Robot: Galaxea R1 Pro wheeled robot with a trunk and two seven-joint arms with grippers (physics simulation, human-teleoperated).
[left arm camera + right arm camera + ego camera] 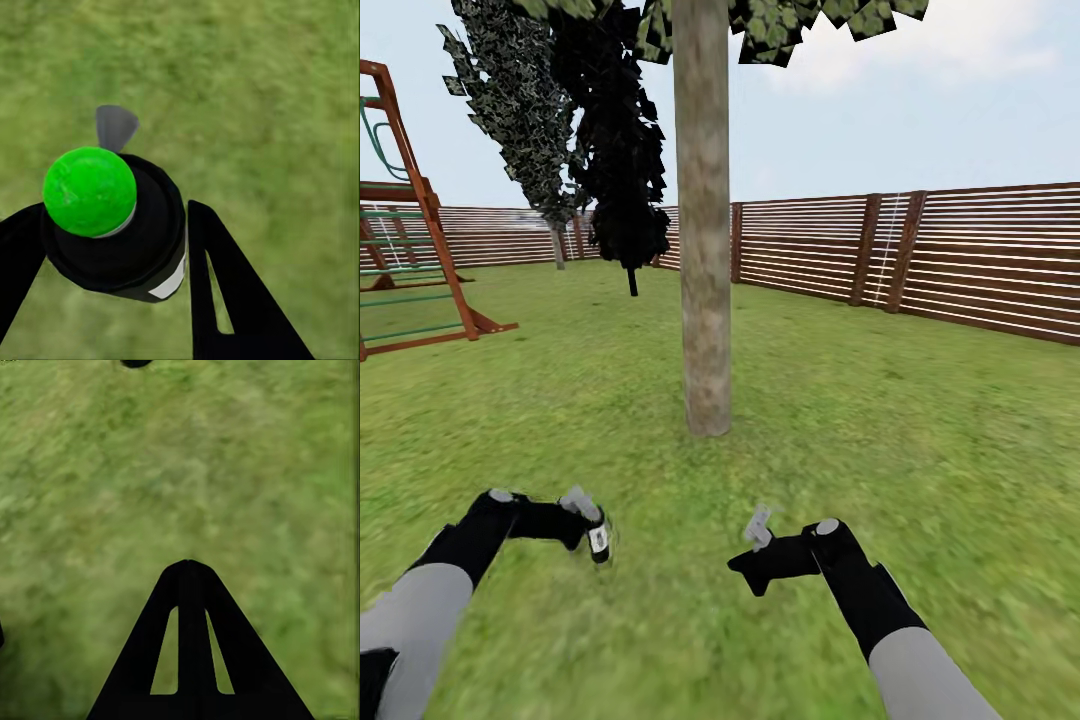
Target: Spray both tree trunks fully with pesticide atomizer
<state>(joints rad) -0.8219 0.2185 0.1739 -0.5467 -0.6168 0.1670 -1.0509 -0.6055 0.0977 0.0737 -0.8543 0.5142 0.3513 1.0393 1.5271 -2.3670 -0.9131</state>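
Two black grippers hover low over the lawn (920, 420). At left, the left gripper (592, 530) has its jaws closed on the pesticide atomizer (120, 225), a small black canister with a green cap and grey trigger tab; it looks light, rigid and smooth (likely slippery), best held around its round body, as here. Ahead at centre stands one tree (705, 230), its pale trunk bare of speckles. At right, the right gripper (189, 577) holds nothing, jaws pressed together.
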